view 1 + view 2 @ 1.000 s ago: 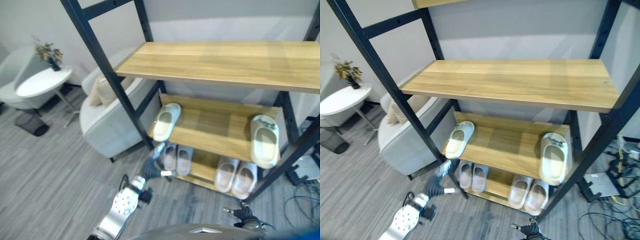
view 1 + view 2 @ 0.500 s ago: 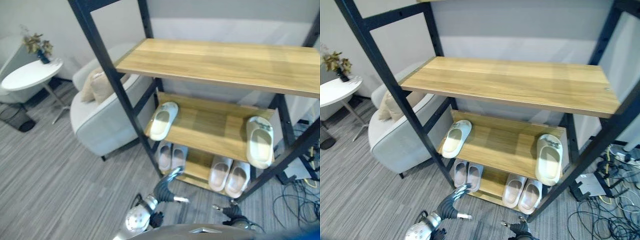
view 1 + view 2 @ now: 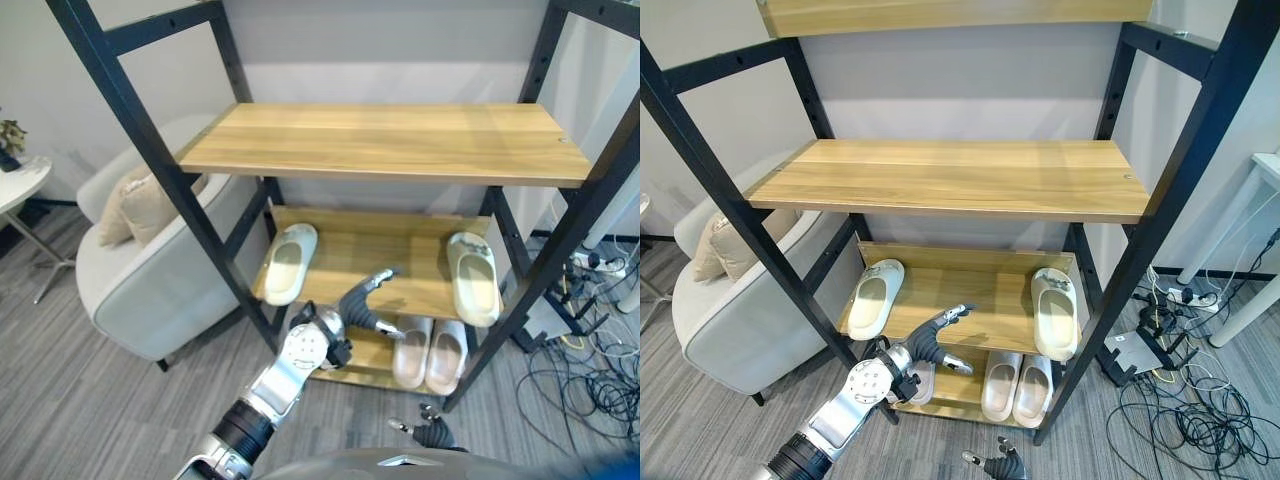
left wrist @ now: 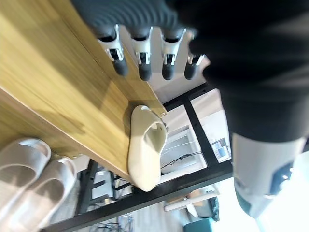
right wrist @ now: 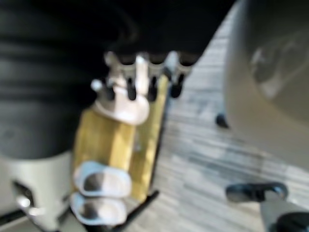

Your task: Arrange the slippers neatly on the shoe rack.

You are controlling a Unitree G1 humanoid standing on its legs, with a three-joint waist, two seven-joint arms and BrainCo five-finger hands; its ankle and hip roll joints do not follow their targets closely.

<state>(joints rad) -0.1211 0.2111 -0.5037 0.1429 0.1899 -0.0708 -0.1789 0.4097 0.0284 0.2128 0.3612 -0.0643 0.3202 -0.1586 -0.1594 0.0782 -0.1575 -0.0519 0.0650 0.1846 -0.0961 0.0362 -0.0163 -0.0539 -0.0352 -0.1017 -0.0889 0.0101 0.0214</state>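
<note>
Reaching, left hand: fingers spread, empty, before the shoe rack middle shelf.
Slippers: cream slipper left, another right.
Right hand: low, near; grasp apparently empty, unclear.

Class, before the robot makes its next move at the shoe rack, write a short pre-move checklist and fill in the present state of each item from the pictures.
1. Left hand empty, fingers relaxed: ok.
2. Left hand raised in front of the middle shelf, touching no slipper: ok.
3. The shelf's two cream slippers paired: not ok. The left slipper and right slipper lie at opposite ends, apart.
4. Bare shelf between them for setting them side by side: ok.
5. Bottom shelf pairs neat: the right pair is side by side, ok; the left pair is behind the arm, cannot tell.
6. Right hand low, away from the rack: ok; its fingers are open, ok.
</note>
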